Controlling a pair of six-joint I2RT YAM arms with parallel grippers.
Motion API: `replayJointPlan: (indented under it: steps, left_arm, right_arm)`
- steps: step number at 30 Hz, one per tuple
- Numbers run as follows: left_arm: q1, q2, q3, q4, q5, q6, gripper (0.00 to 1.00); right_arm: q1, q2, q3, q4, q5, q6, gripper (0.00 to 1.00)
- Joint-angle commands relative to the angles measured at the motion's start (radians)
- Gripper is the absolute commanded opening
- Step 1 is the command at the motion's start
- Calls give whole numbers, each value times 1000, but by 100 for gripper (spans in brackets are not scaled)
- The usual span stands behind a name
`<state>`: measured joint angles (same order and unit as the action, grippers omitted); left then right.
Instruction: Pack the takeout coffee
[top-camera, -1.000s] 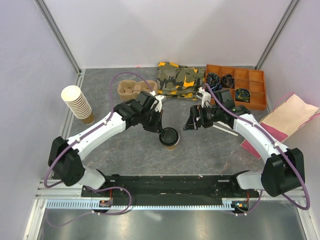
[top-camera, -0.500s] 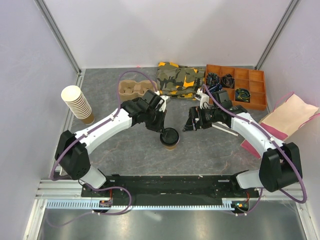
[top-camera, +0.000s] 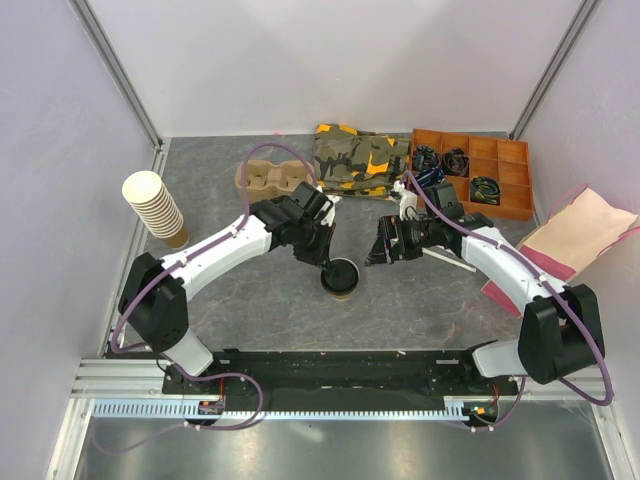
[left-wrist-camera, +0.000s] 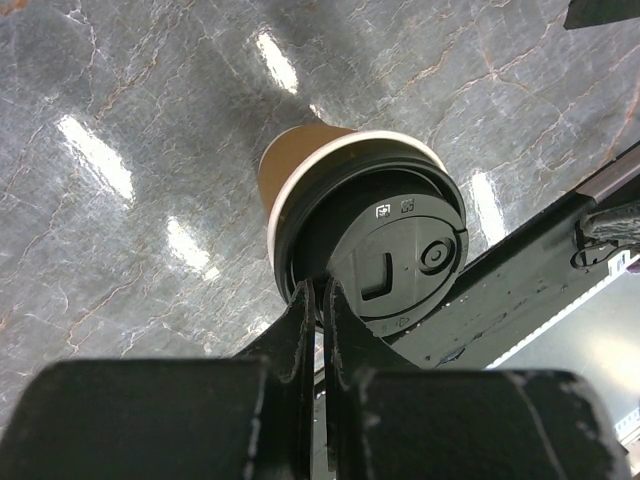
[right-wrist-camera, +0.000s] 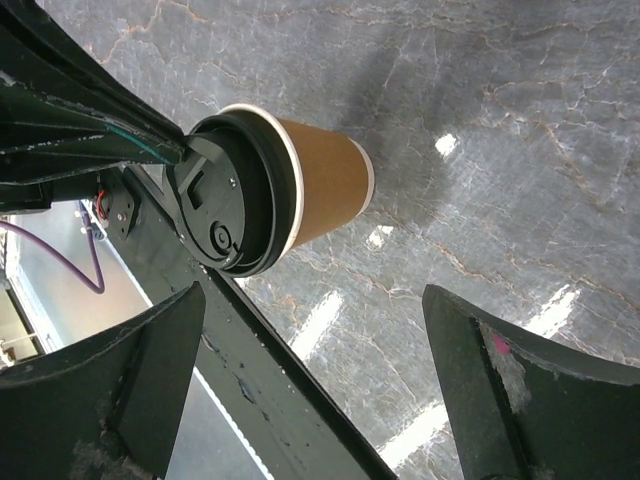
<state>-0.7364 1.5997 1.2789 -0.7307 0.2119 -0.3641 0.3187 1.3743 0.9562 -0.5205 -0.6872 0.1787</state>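
The takeout coffee (top-camera: 338, 276), a tan paper cup with a black lid, stands upright on the grey table, near the middle. My left gripper (top-camera: 325, 262) is shut, and its fingertips rest against the near rim of the lid (left-wrist-camera: 375, 245). Whether they pinch the rim I cannot tell. In the left wrist view the left gripper (left-wrist-camera: 320, 287) shows only a thin slit between its fingers. My right gripper (top-camera: 375, 250) hovers just right of the cup, wide open and holding nothing. In the right wrist view the cup (right-wrist-camera: 270, 190) lies ahead of the right gripper (right-wrist-camera: 312, 295), outside its fingers.
A stack of lidless paper cups (top-camera: 155, 207) leans at the left wall. A brown pulp carrier (top-camera: 268, 178), a camouflage cloth (top-camera: 360, 160) and an orange compartment tray (top-camera: 470, 170) line the back. A kraft paper bag (top-camera: 575, 240) lies at the right.
The left arm's elbow and shoulder have swung right while its shut fingers stayed at the lid. The right arm shifted slightly. The cup has stayed where it was.
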Motion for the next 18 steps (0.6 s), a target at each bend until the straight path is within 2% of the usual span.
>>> replayJointPlan:
  steps: [1, 18]
  left_arm:
    - [11, 12, 48, 22, 6, 28, 2]
    - [26, 28, 82, 17, 53, 11, 2]
  right_arm:
    - [2, 2, -7, 39, -35, 2, 98]
    - [3, 22, -7, 53, -54, 13, 98]
